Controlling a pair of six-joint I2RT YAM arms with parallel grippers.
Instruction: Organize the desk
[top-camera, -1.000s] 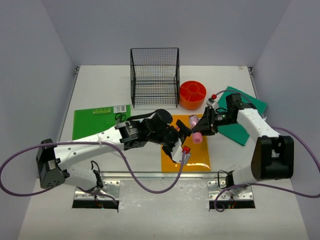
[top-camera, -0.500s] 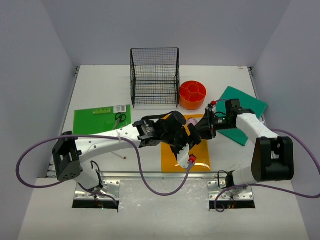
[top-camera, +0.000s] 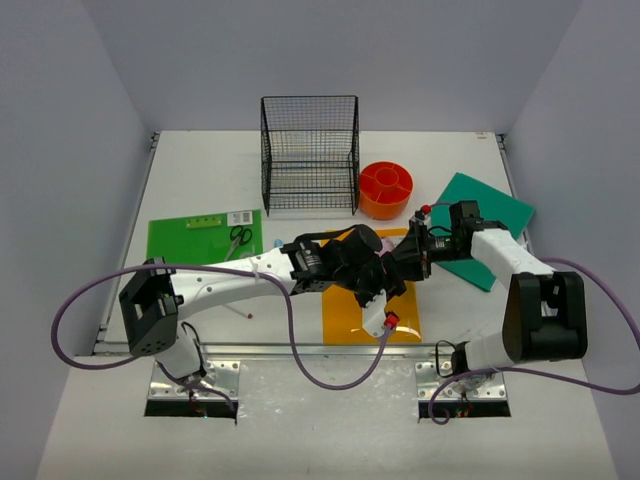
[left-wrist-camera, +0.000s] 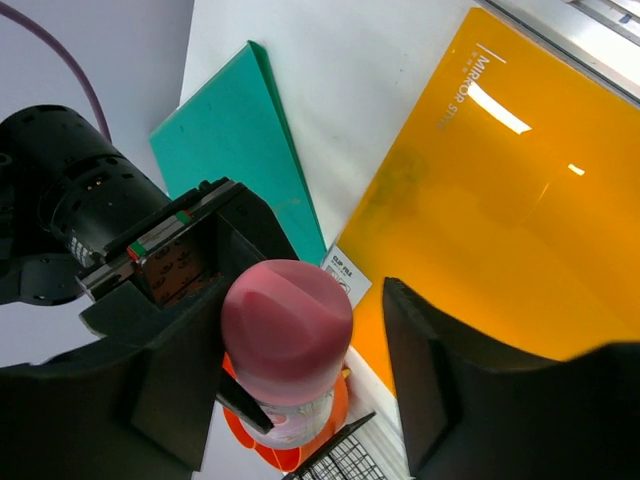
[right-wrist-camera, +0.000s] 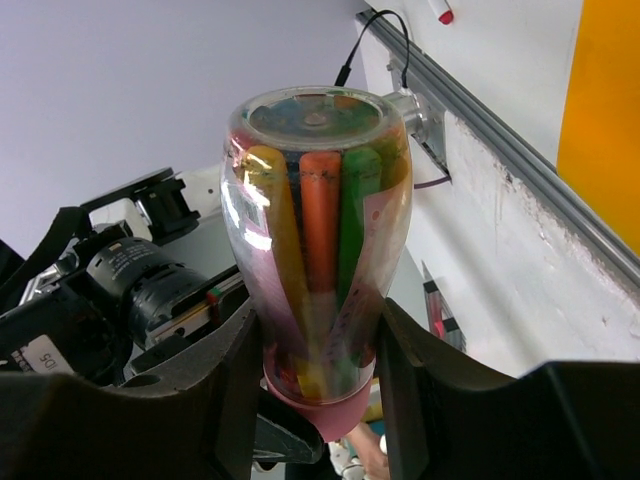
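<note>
Flat white desk (top-camera: 200, 175), silver metal rail (top-camera: 250, 349) along near edge

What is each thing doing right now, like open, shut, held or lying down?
right gripper, shut on the clear bottle
left gripper, open around the pink cap
pink cap, on the clear bottle
orange folder, flat on the desk
wire rack, standing upright

Black wire-mesh rack (top-camera: 309, 150): bare white bench (top-camera: 200, 175) to its left lies open; round orange compartment tray (top-camera: 386, 190) blocks its right; before it, left arm (top-camera: 230, 278) and right arm (top-camera: 500, 250) meet at a pink-capped clear bottle (right-wrist-camera: 315, 250).
</note>
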